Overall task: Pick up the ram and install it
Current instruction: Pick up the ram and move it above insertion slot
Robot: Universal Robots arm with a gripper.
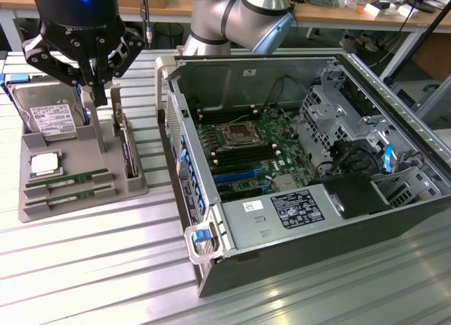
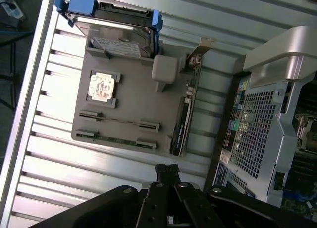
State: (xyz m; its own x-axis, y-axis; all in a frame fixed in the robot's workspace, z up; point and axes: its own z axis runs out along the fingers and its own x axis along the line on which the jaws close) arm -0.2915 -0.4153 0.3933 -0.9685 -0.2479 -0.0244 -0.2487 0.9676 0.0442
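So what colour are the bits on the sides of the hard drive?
Blue: the rails on the hard drive, clearest in the wrist view.

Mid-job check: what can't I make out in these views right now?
Exterior view: the gripper hides the far edge of the hard drive.
Both views: print on the ram sticks is too small to read.
Wrist view: the case wall hides the motherboard slots.

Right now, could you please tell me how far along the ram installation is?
Done: nothing yet. Both ram sticks lie in the grey tray beside the open computer case. In hand: nothing; the gripper hangs shut above the tray. Left: pickup and install; the motherboard memory slots look empty.
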